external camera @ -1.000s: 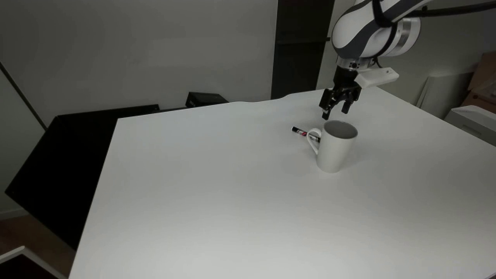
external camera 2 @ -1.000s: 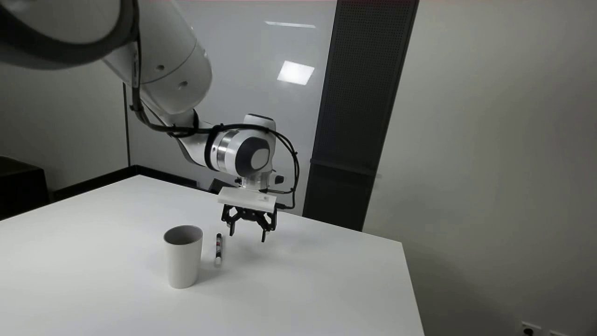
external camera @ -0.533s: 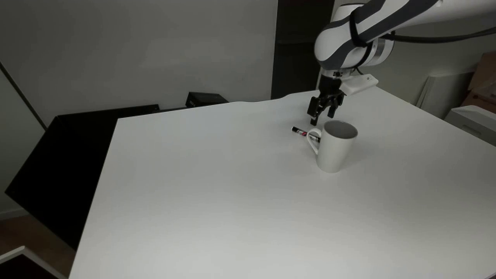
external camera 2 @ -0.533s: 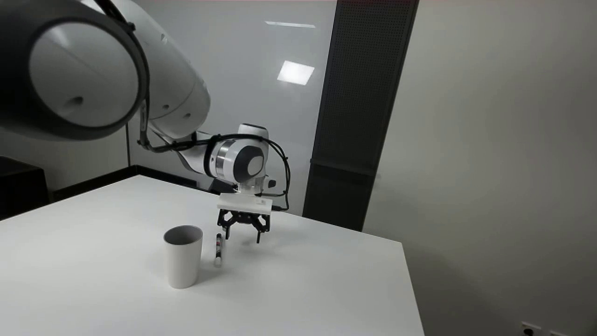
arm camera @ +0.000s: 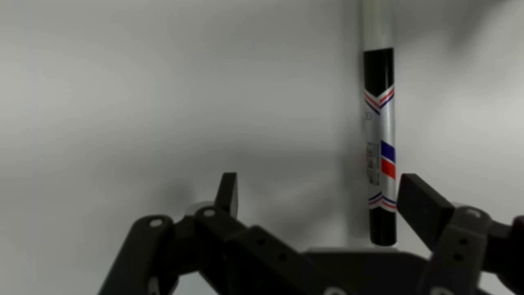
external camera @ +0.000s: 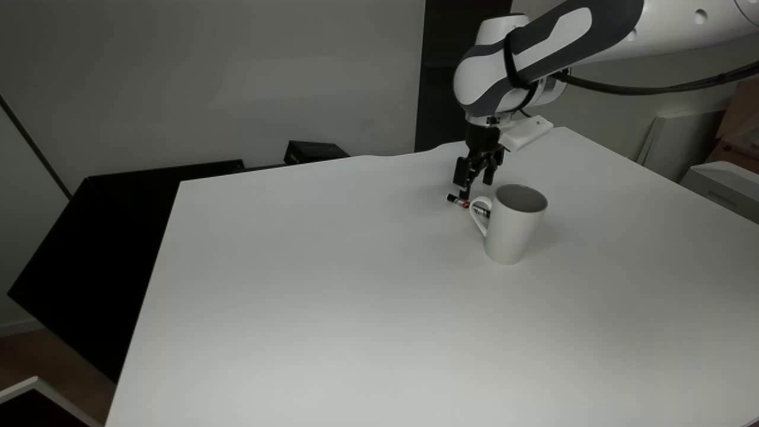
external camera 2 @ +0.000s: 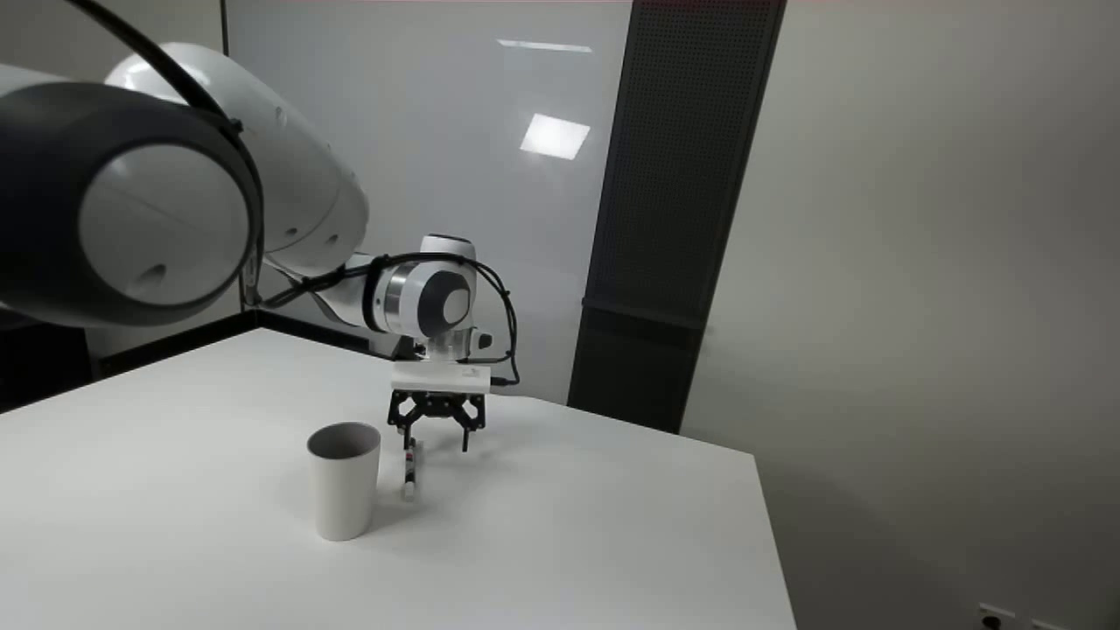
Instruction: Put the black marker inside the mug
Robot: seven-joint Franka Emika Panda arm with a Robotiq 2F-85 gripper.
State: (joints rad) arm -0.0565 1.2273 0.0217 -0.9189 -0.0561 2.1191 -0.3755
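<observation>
The hand point(external camera 2: 436, 446) is hovering, spread wide, near the marker point(arm camera: 380, 127). In an exterior view, the mug point(external camera 2: 343, 492) is standing left of both.

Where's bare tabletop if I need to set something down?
In an exterior view, the white table is bare from its picture-left edge almost to the mug, and across the near part in front of the mug. Crowded: just behind the mug, where the black marker lies and the end effector hangs.

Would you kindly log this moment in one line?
white cylindrical ceramic mug: upright | slim black-and-white marker: lying beside it | black two-finger gripper: open, near marker | grasp: none yet
</observation>
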